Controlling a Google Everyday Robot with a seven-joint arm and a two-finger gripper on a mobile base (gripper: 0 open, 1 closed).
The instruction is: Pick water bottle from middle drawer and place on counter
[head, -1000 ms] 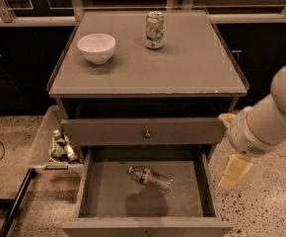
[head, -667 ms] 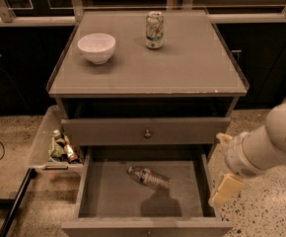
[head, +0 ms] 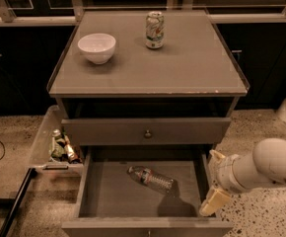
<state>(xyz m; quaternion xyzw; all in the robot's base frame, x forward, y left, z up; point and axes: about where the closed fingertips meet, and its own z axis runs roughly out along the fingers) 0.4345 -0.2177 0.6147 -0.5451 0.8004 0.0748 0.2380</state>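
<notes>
Where the bottom edge of the frame cuts across its front panel, the middle drawer (head: pixel 103 201) stands pulled out, its flat floor in plain sight. At the lower right the gripper (head: pixel 212 181) hangs just beside the drawer's right wall, its two pale fingers (head: pixel 213 201) spread apart and grasping nothing, while the thick white arm (head: pixel 271 163) runs off the right edge. The water bottle (head: pixel 152 179) lies on its side on the drawer floor, a little right of centre (cap toward the upper left), apart from the gripper. Left of the drawer, a shallow pale side tray (head: pixel 43 137) holds a few bottles and wrappers. Above the open drawer is a narrower grey drawer front (head: pixel 108 131), closed, with a round knob (head: pixel 147 133) at its middle. Farther up, the counter (head: pixel 182 68) fills the centre of the frame; a white bowl (head: pixel 96 47) rests on its upper left part, and a green-and-white soda can (head: pixel 154 29) stands upright near its far edge.
</notes>
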